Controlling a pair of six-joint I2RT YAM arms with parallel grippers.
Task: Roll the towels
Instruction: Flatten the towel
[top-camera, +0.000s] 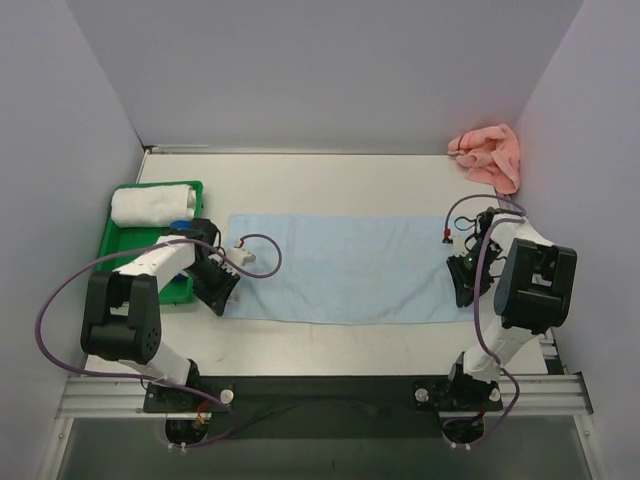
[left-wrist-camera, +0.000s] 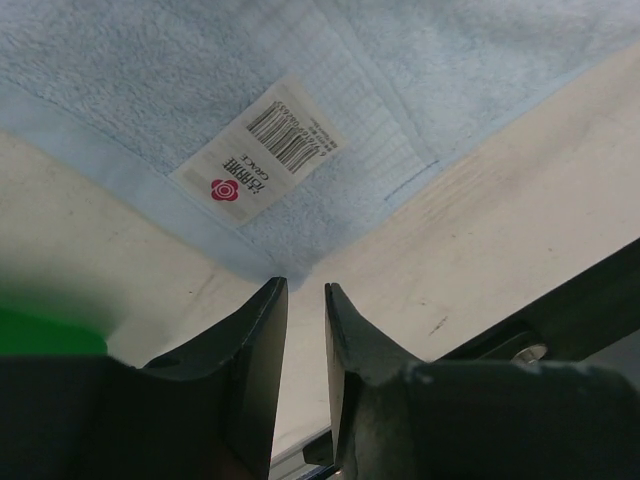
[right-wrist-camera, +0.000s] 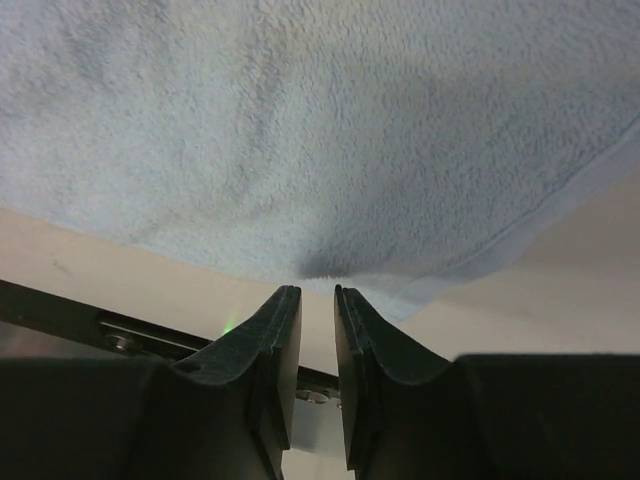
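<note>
the light blue towel (top-camera: 340, 265) is spread flat across the table's middle. its 7 o'clock corner is not yet pinched by the left gripper (left-wrist-camera: 305, 287). its 5 o'clock corner, puckered at the tips, is not yet pinched by the right gripper (right-wrist-camera: 317, 290). the opening grasp is judged to be still to come. next, both corners should be pinched, lifted evenly and carried toward 12 o'clock. the salmon pink towel (top-camera: 488, 155) is seen crumpled at 1 o'clock, not yet rolled.

A green tray (top-camera: 118, 238) holds a white roll (top-camera: 152, 204).

Blue towel (top-camera: 345, 265) flat; pink towel (top-camera: 490, 155) crumpled
</note>
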